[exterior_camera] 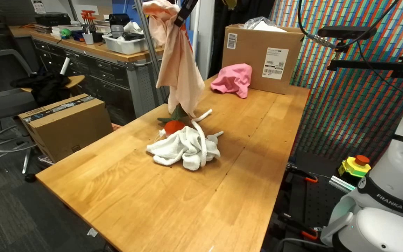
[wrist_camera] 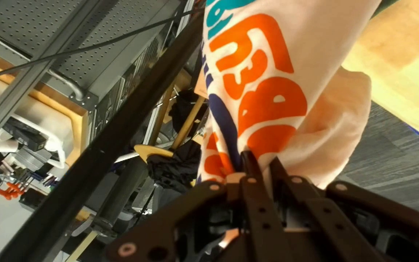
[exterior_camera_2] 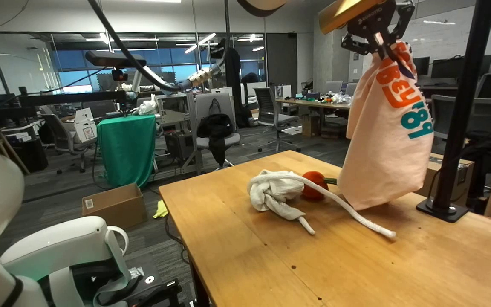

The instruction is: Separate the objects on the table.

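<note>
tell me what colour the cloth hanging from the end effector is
The hanging cloth is pale peach, clearest in an exterior view.

Green cloth (exterior_camera_2: 126,149) hangs down, and a grey chair (exterior_camera_2: 203,106) bears perhaps a black bag (exterior_camera_2: 215,127).

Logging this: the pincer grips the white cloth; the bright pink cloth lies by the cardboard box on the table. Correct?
Wrong cloth: the wrist view shows the pincer gripping the peach lettered cloth, not the white one. The rest stands.

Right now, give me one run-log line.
Gripper: holding peach cloth | white cloth: beside red object, on table | pink cloth: beside cardboard box
</note>
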Robot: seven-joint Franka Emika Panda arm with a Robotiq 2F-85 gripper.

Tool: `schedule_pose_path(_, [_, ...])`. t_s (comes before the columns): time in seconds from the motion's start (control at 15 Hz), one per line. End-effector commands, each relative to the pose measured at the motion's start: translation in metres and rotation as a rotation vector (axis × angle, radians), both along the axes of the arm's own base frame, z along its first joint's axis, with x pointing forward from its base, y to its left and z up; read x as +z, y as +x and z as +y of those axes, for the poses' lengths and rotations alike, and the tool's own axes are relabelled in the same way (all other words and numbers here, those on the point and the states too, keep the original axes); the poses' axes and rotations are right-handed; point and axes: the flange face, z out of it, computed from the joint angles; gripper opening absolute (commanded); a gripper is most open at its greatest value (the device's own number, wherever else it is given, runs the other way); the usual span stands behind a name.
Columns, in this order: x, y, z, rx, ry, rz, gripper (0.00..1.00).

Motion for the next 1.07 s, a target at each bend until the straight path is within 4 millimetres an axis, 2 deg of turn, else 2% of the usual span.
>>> schedule_pose_path(0.0, [0.012,0.015,0.035,0.038,-0.044,0.074,0.06])
schedule_pose_path(0.47, [0.028,0.054,0.135,0.133,-0.111,0.114,0.06])
schedule_pose_path(1.0, [0.027,0.087,0.234,0.249,-0.127,0.178,0.06])
